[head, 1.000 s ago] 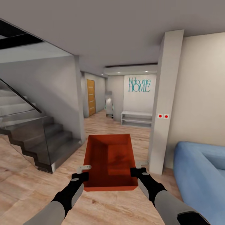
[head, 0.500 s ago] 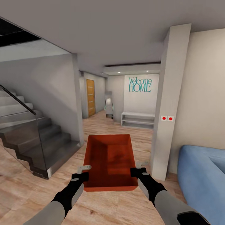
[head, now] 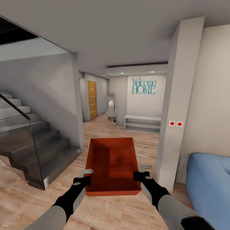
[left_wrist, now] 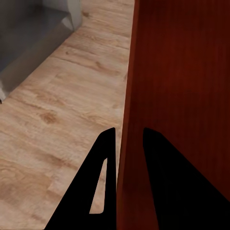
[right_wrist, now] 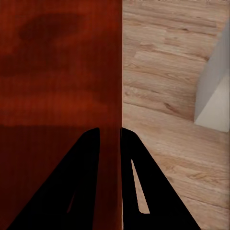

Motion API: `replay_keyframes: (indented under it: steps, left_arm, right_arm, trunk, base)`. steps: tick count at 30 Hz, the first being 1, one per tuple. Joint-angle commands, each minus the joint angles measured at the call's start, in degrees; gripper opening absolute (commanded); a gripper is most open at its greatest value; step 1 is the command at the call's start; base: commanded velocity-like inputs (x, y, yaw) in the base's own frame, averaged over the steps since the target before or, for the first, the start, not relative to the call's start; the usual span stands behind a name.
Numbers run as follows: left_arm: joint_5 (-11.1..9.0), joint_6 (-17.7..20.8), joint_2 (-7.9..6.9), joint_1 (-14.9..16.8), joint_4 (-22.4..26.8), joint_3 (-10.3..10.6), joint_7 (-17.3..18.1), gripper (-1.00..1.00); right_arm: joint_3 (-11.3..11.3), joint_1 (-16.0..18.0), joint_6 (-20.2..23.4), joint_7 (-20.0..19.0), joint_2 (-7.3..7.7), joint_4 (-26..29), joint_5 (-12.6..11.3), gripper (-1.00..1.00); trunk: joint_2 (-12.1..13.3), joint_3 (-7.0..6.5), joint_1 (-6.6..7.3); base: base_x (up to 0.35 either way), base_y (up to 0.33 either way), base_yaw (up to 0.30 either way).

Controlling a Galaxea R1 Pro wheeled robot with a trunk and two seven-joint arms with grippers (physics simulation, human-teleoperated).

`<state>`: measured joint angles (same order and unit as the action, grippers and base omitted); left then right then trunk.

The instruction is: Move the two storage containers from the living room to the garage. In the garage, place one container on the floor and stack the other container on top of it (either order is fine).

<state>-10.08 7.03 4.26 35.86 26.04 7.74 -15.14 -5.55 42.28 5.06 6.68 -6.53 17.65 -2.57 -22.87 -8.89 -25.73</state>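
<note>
On the left, grey stairs [head: 38,140] go up behind a glass panel [head: 19,153]. The floor here is light wood planks [head: 108,210].

The left gripper [head: 85,176] is at the left wall of the orange-red storage container [head: 111,164], near the corner closest to the robot. In the left wrist view its two dark fingers [left_wrist: 103,163] sit one on each side of that thin wall, pinching it, with the left gripper [left_wrist: 125,139] closed narrow on the storage container [left_wrist: 182,96].

The box is held up in the air between the two arms, above the wood floor. It is open on top and looks empty inside.

The right gripper [head: 142,174] is at the right wall of the box, also near the close corner. In the right wrist view the right gripper [right_wrist: 110,134] has its fingers [right_wrist: 134,158] narrow, one inside and one outside the wall of the storage container [right_wrist: 57,72], gripping it.

Far ahead is a wooden door [head: 92,99], a white wall with blue "Welcome HOME" letters [head: 144,86], and a low white shelf [head: 142,123] under them. To the right stands a white pillar [head: 177,105] with two red buttons [head: 175,123]. At the far right is a blue sofa [head: 207,182].
</note>
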Motion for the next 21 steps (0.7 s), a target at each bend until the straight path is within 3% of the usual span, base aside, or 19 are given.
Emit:
replay_keyframes:
  steps: [1, 21]
  left_arm:
    - [-0.8, 0.4, -3.54, 0.0, 0.0, -3.0, -0.8, -1.00]
    - [-0.8, 0.4, -3.56, 0.0, 0.0, -3.0, -0.8, -1.00]
  right_arm:
    - [-0.2, 0.0, -1.5, 0.3, 0.20, 0.3, 0.3, -1.00]
    - [-0.1, 0.0, -1.5, 0.3, 0.20, 0.3, 0.2, -1.00]
  trunk:
    - [0.0, 0.02, -0.05]
    - [0.0, 0.02, -0.05]
  base:
    - [0.324, 0.000, 0.000]
    - [0.325, 0.000, 0.000]
